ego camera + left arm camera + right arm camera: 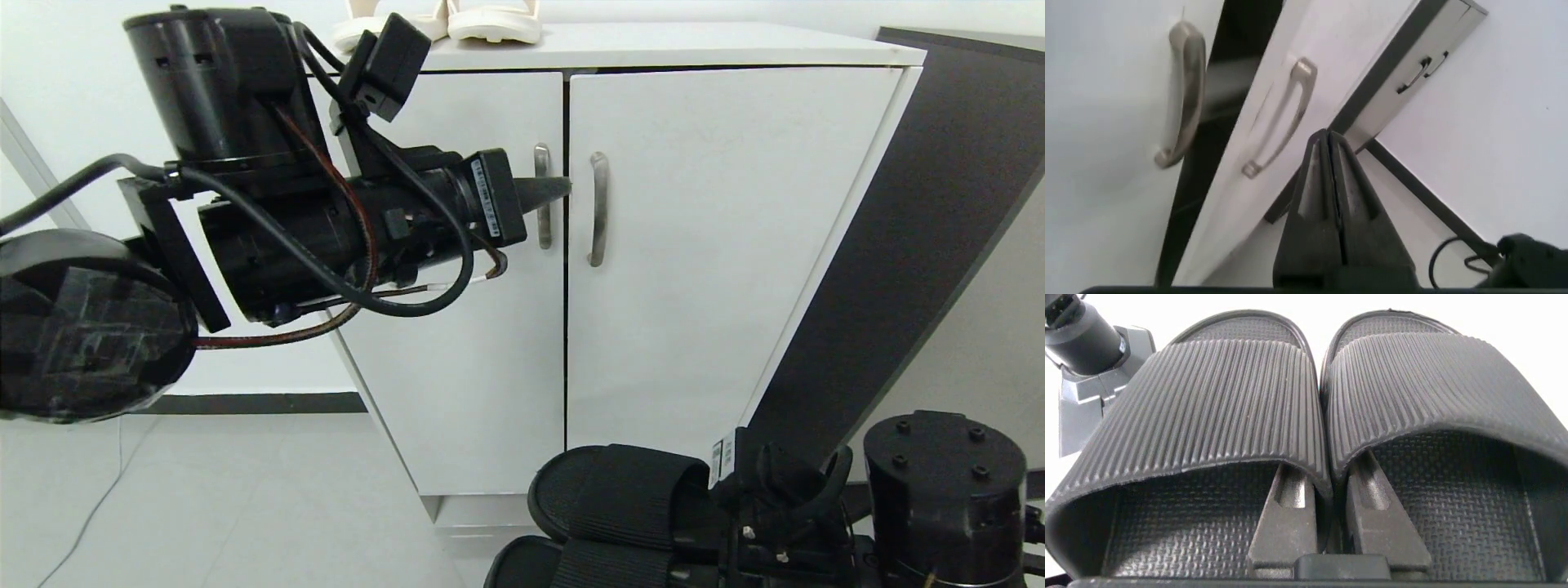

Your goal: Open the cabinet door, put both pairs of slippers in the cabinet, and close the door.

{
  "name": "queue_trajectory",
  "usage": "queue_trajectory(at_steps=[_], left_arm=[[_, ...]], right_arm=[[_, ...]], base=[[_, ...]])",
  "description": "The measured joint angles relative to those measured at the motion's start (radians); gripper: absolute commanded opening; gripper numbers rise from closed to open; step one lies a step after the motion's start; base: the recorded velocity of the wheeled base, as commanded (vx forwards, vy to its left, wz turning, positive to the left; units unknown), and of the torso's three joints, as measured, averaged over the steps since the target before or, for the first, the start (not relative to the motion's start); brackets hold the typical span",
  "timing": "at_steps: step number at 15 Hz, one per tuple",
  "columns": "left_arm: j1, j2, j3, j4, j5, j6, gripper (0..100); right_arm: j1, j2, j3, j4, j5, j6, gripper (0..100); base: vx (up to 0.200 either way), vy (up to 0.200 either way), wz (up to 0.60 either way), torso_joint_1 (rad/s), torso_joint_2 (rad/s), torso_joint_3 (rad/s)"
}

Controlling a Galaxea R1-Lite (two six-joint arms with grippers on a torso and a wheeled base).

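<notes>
A white cabinet (pixel 694 245) with two doors stands in front of me, and the right door looks slightly ajar. Its two metal handles (pixel 542 196) (pixel 598 208) flank the centre gap. My left gripper (pixel 560 189) is shut and empty, with its tip right at the handles (pixel 1286 122), level with their upper part. A pair of white slippers (pixel 492 21) lies on the cabinet top. Low down in front of the cabinet, my right gripper (pixel 1329 510) is shut on a pair of black slippers (pixel 620 498) (pixel 1233 400). One finger sits inside each slipper, pinching their adjoining walls.
A dark grey panel (pixel 939 212) leans or stands right of the cabinet. Pale tiled floor (pixel 245 506) with a black baseboard (pixel 245 402) lies to the left, and a thin cable (pixel 98 506) runs across it. The left wrist view shows another handled unit (pixel 1422 72) farther off.
</notes>
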Motion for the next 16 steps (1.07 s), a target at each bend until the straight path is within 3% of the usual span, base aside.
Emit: queue_trajectory(at_steps=[4,9,16], left_arm=[[0.039,0.059,-0.061,0.001,0.001,0.0,0],[0.09,0.113,-0.11,0.003,-0.004,-0.025,0],[0.096,0.191,-0.199,0.007,-0.009,-0.026,0]], right_arm=[[0.004,-0.001,0.0,0.0,0.0,-0.001,0],[0.006,0.001,0.0,0.0,0.0,-0.001,0],[0.008,0.003,0.0,0.0,0.0,-0.001,0]], base=[[0.0,0.0,0.0,0.0,0.0,0.0],[0.0,0.0,0.0,0.0,0.0,0.0],[0.0,0.0,0.0,0.0,0.0,0.0]])
